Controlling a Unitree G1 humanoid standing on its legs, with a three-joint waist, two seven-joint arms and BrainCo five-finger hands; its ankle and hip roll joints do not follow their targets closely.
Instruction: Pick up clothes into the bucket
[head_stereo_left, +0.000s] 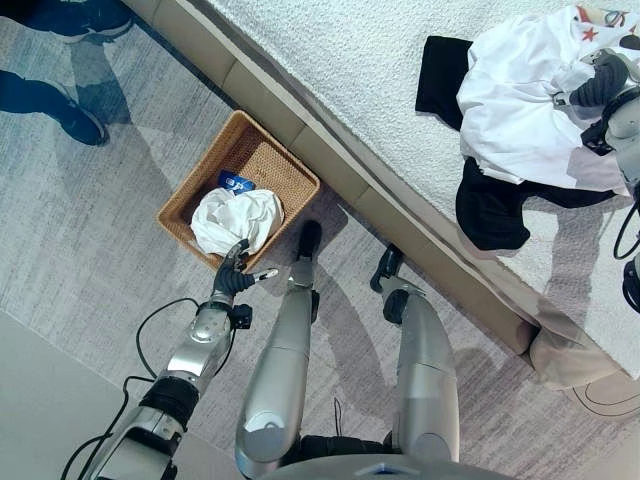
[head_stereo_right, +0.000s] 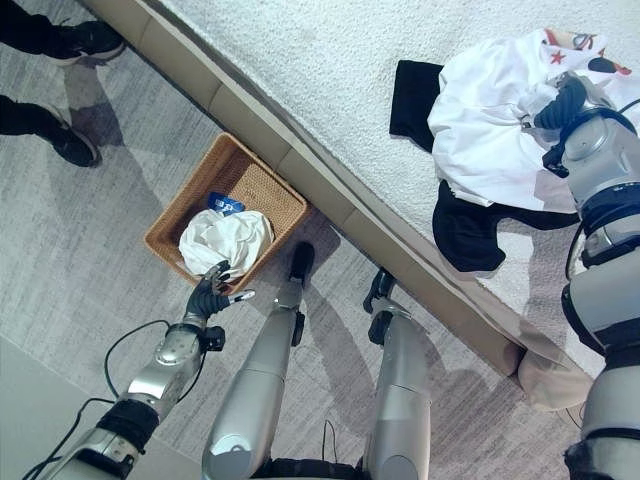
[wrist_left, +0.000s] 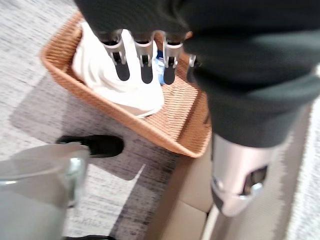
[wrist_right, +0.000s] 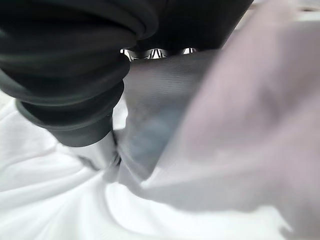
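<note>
— Fingers of the left hand (wrist_left: 142, 62) hang straight and empty over the wicker basket (head_stereo_left: 190, 195). Why there?

— Likely a finished drop: a white garment (head_stereo_left: 235, 220) lies bundled inside.

— And the right hand (head_stereo_right: 562, 105)?

— On the white shirt (head_stereo_right: 490, 120) on the bed (head_stereo_left: 330, 60), fingers buried in cloth; grip unclear.

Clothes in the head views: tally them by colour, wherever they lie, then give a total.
White: 2, one white garment in the wicker basket, one white shirt on the bed under the right hand.
Black: 2, a black garment and a second black garment, both on the bed.
Total: 4.
</note>
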